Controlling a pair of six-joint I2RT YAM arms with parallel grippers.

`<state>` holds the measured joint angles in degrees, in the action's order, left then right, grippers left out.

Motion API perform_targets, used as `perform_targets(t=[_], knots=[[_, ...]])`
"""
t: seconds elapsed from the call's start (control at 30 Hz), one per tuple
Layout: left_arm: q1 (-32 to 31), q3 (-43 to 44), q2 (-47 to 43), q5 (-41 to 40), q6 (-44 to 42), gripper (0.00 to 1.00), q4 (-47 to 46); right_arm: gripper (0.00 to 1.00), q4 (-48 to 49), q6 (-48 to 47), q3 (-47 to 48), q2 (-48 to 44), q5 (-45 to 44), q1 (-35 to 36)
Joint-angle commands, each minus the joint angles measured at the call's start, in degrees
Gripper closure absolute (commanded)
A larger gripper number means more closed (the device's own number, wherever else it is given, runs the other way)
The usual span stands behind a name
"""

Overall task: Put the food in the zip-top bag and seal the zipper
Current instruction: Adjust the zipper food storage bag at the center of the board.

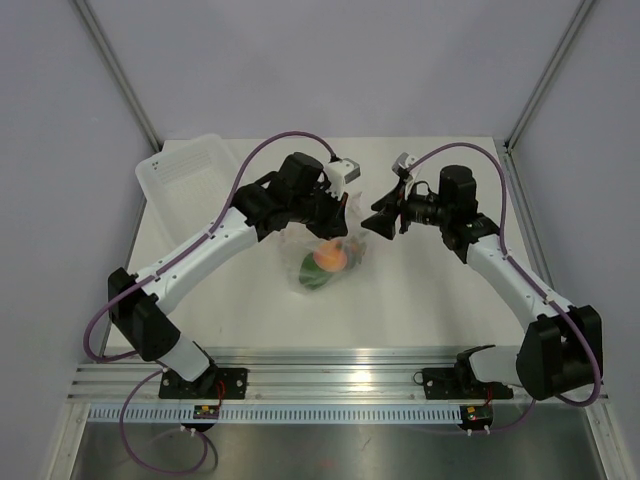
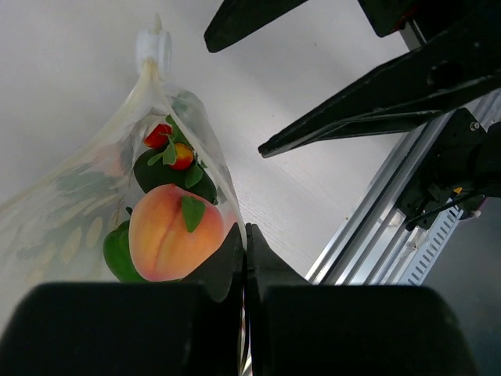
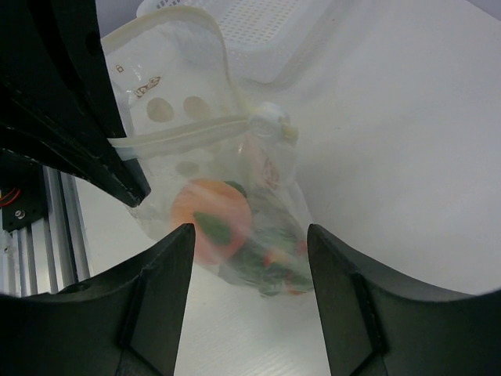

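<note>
The zip-top bag (image 1: pixel 322 262) hangs from my left gripper (image 1: pixel 335 215), its bottom hanging above the table. All the food is inside it: the peach (image 2: pixel 168 239), the green lump (image 2: pixel 117 252) and the red-and-green piece (image 2: pixel 166 145). The left jaws (image 2: pixel 245 235) are shut on the bag's edge beside the peach. My right gripper (image 1: pixel 378 226) is open and empty, just right of the bag. In the right wrist view, the right gripper (image 3: pixel 249 235) faces the bag (image 3: pixel 196 102). The zipper strip (image 3: pixel 180 135) runs across to a white slider (image 3: pixel 270 124). The peach (image 3: pixel 211 219) shows through the plastic.
A white translucent tray (image 1: pixel 190 175) lies at the back left, also seen in the right wrist view (image 3: pixel 266 31). An aluminium rail (image 1: pixel 320 365) runs along the table's near edge. Grey walls and frame posts enclose the back and sides.
</note>
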<state>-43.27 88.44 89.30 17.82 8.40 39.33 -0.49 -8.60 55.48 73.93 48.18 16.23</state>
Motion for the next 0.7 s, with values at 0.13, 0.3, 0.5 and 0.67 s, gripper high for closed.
perform_targets(t=[0.13, 0.3, 0.5, 0.67], knots=[[0.11, -0.73, -2.64, 4.85, -2.87, 1.00, -2.15, 0.32, 3.65, -0.36, 5.16, 4.55, 9.63, -1.20], [0.11, -0.64, -2.72, 5.73, -3.74, 1.00, -1.72, 0.32, 4.89, 0.78, 6.91, 7.19, 12.81, -1.20], [0.11, -0.55, -2.46, 5.03, -4.10, 1.00, -1.36, 0.52, 2.07, 1.04, 9.82, 11.14, 18.17, -1.20], [0.20, -0.91, -2.28, 4.50, -4.18, 1.00, -1.45, 0.80, 8.73, 5.43, 6.23, 10.45, 17.74, -1.20]])
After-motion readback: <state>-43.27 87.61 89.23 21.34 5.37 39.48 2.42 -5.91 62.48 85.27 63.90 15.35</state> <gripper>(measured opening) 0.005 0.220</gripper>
